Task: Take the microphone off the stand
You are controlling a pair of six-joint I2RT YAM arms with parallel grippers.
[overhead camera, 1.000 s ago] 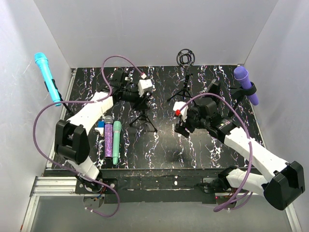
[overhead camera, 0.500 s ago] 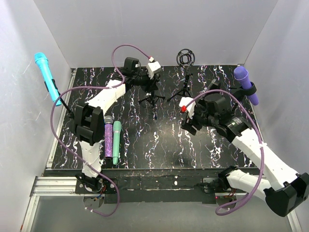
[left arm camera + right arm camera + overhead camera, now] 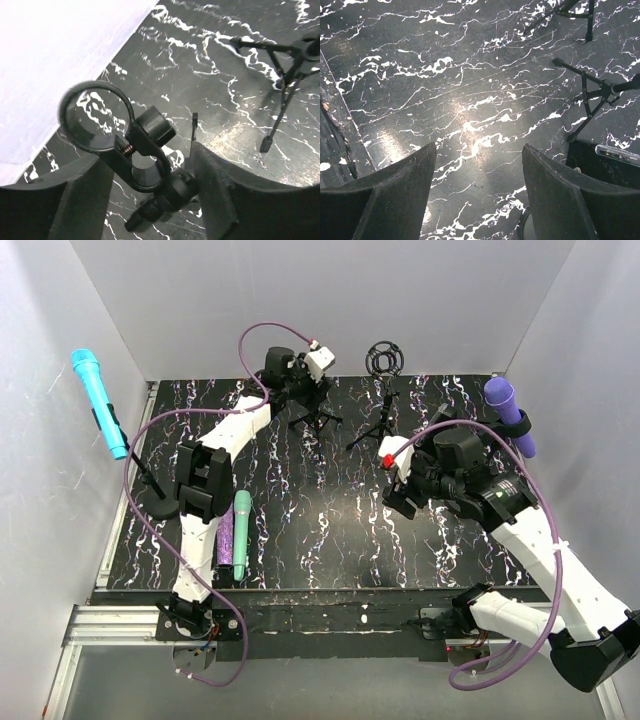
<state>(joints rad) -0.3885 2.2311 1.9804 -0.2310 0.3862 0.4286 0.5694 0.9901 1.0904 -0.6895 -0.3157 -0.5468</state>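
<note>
Left gripper (image 3: 150, 152) open around small black tripod stand (image 3: 149, 134) with ring clip, near far edge of black white-veined table (image 3: 330, 540), right gripper (image 3: 479, 150) fingers apart over open mid-table, purple microphone (image 3: 508, 412) clipped high at right edge, cyan microphone (image 3: 97, 398) clipped at left edge.

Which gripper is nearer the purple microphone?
Right. The right gripper hovers mid-table, left of the purple microphone; the left gripper is farther left, at the back wall.
</note>
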